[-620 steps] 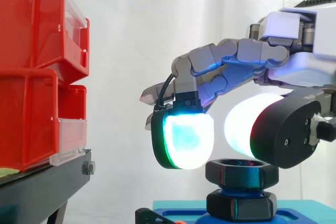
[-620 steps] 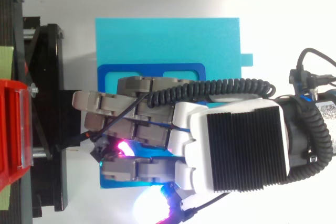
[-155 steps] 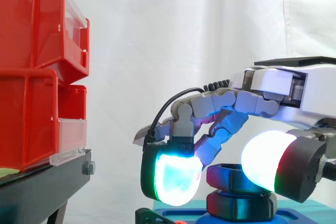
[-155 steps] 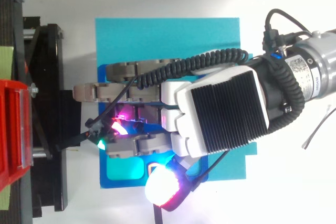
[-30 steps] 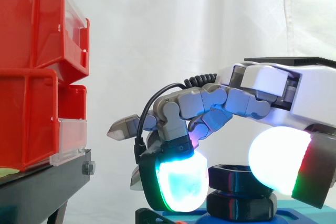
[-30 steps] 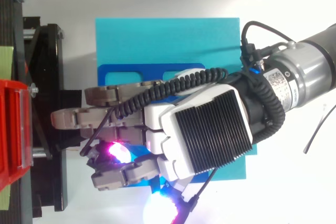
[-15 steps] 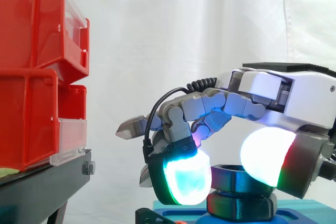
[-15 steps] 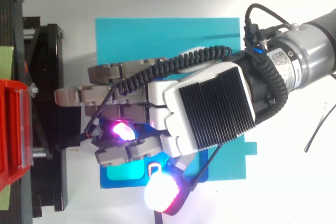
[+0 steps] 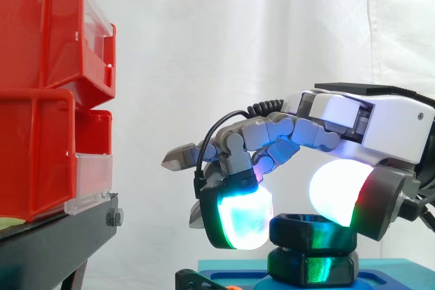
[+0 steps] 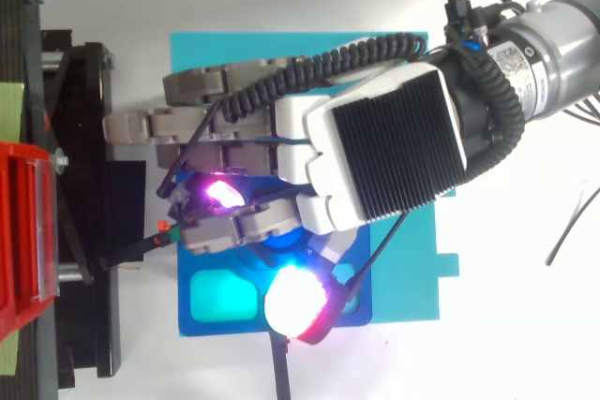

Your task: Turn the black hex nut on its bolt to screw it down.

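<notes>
The black hex nut (image 9: 314,230) sits on its bolt above a second black hex piece (image 9: 312,267), on a blue fixture (image 10: 359,312) over a teal block (image 10: 281,58). My hand (image 9: 353,123) reaches in from the right with curled fingers. A cyan-glowing finger pad (image 9: 238,219) presses the nut's left side. The white and red thumb pad (image 9: 336,191) bears on its upper right edge. In the top view my hand (image 10: 384,147) covers the nut, and a patch of the blue bolt (image 10: 281,243) shows between finger and thumb.
Red bins (image 9: 41,100) are stacked on a black stand (image 9: 54,242) at the left, a short gap from my fingertips. The white curtain hangs behind. In the top view the stand (image 10: 84,185) runs along the fixture's left edge.
The wrist has swung round over the bolt, towards the top of the top view, and the thumb pad has come round the nut. The hand sits slightly higher than a second ago.
</notes>
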